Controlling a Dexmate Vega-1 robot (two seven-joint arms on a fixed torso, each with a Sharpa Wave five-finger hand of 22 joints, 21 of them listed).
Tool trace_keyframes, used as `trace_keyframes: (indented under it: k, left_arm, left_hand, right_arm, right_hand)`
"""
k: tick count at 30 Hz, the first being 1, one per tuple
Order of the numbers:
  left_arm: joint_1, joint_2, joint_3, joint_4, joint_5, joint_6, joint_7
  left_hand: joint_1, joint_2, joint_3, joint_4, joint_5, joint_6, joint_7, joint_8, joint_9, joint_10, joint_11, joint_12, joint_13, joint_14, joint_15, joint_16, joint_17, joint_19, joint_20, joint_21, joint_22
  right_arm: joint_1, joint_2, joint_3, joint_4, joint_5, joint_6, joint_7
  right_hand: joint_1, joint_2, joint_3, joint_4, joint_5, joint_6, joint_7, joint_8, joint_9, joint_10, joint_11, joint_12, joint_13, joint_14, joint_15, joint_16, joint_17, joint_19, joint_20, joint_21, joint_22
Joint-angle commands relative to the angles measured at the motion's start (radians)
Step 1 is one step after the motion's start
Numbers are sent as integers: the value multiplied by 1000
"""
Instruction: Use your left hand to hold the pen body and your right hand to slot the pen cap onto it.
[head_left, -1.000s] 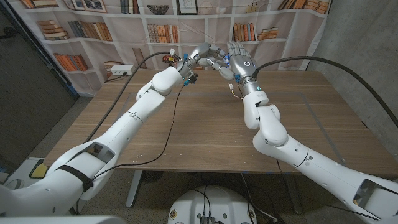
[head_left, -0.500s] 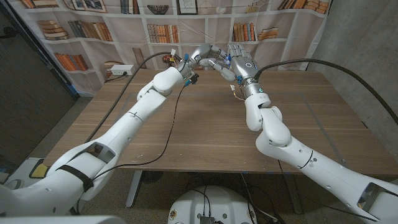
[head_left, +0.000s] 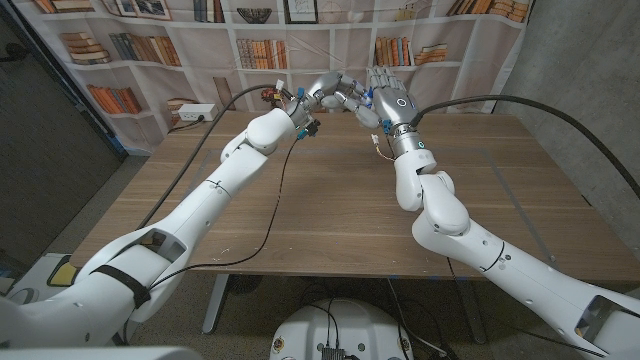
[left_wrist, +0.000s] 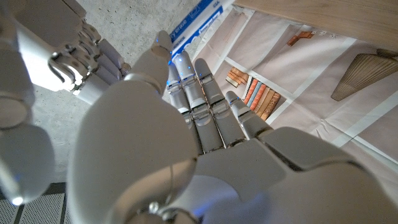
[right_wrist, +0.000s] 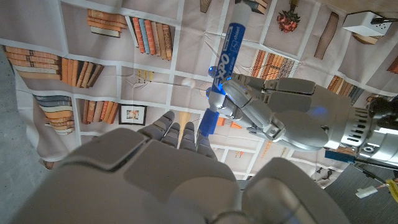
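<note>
Above the wooden bench (head_left: 330, 190), the left robot hand (head_left: 325, 92) is clamping the blue-and-white marker pen body (right_wrist: 225, 53) while the right robot hand (head_left: 385, 97), open and empty, is hovering beside the pen.

Lab/test rig, not a home: printed bookshelf backdrop (head_left: 150, 40) at 12 o'clock, bare concrete wall (head_left: 590, 60) at 2, wooden table (head_left: 330, 200) w/ loose cables.

We stand at a wooden table (head_left: 330, 210) with a printed bookshelf backdrop (head_left: 130, 50) hanging behind it, showing rows of books and framed pictures. To one side we see a grey concrete wall (head_left: 590, 90); to the other, a dark panel (head_left: 40, 140). A white box (head_left: 197, 113) sits near the table's far corner.
</note>
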Motion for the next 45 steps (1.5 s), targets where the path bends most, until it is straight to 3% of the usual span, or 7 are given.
trace_keyframes:
  k: [1, 16, 25, 34, 45]
  left_arm:
    - [-5, 5, 3, 7, 3, 3, -14]
    - [28, 35, -27, -22, -7, -4, 8]
    - [47, 40, -44, -44, -24, 2, 24]
    - [70, 52, -54, -87, -22, 24, 53]
    - [76, 45, -49, -85, -20, 20, 70]
  left_hand:
    - [-5, 10, 152, 143, 4, 7, 10, 2, 6, 20, -20, 5, 10, -7, -72, -1, 2, -7, -71, -2, 0]
    - [-6, 12, 152, 144, 4, 8, 5, 2, 6, 14, -20, 6, 15, -11, -72, 1, 3, -8, -69, -1, 0]
    - [-10, 14, 151, 146, 4, 6, 3, 2, 7, 13, -21, 6, 17, -12, -70, 2, 4, -7, -66, 0, 0]
    - [-11, 14, 151, 146, 5, 6, -1, 1, 7, 8, -22, 6, 20, -19, -72, 3, 8, -7, -67, 1, 0]
    - [-12, 15, 152, 146, 6, 4, 0, 2, 9, 4, -24, 6, 24, -24, -72, 4, 10, -8, -65, 1, 0]
  right_arm:
    - [-1, 12, 20, -8, 22, -4, -33]
    - [-110, 18, 193, -71, 323, 103, -196]
    - [-190, -35, 291, -134, 468, 163, -248]
    - [-229, -69, 320, -155, 515, 155, -292]
    - [-258, -105, 336, -189, 548, 108, -311]
  right_hand:
    - [14, 4, 0, -4, 10, -14, 0, 2, 1, -5, 0, 1, 2, 3, 3, 1, 3, 8, -16, 6, 4]
    - [21, 4, -5, -8, 9, 14, -12, 16, 2, 39, 0, 14, 2, 50, -14, 10, 3, 54, -24, 17, 4]
    - [22, 2, -9, -8, 9, 32, -20, 22, 2, 54, -2, 17, 2, 63, -13, 10, 3, 67, -26, 19, 4]
    - [25, 6, -9, -9, 9, 42, -26, 24, 2, 66, -4, 19, 2, 73, -15, 9, 3, 73, -27, 18, 4]
    - [32, 12, -7, -11, 10, 59, -30, 28, 3, 79, -3, 21, 2, 81, -15, 7, 3, 77, -26, 15, 4]
